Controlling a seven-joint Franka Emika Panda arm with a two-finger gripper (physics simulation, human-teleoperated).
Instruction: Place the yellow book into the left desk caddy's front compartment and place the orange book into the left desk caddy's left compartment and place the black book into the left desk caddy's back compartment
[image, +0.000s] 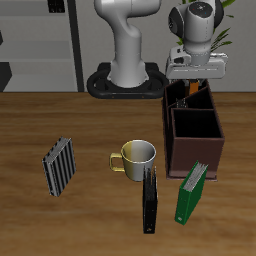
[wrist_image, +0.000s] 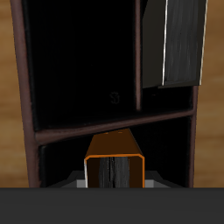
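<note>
Jaws (image: 190, 88) are pinched on the orange book (wrist_image: 114, 157), held partly inside the left desk caddy (image: 196, 135). The black book (image: 150, 200) lies on the surface (image: 60, 110) beside a mug (image: 136, 157).

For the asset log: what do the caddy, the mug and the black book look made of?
The left desk caddy looks like dark brown matte wood, with thin flat walls. The mug seems glazed ceramic: glossy cream with a yellowish handle. The black book shows a plain matte cover, possibly card.
</note>
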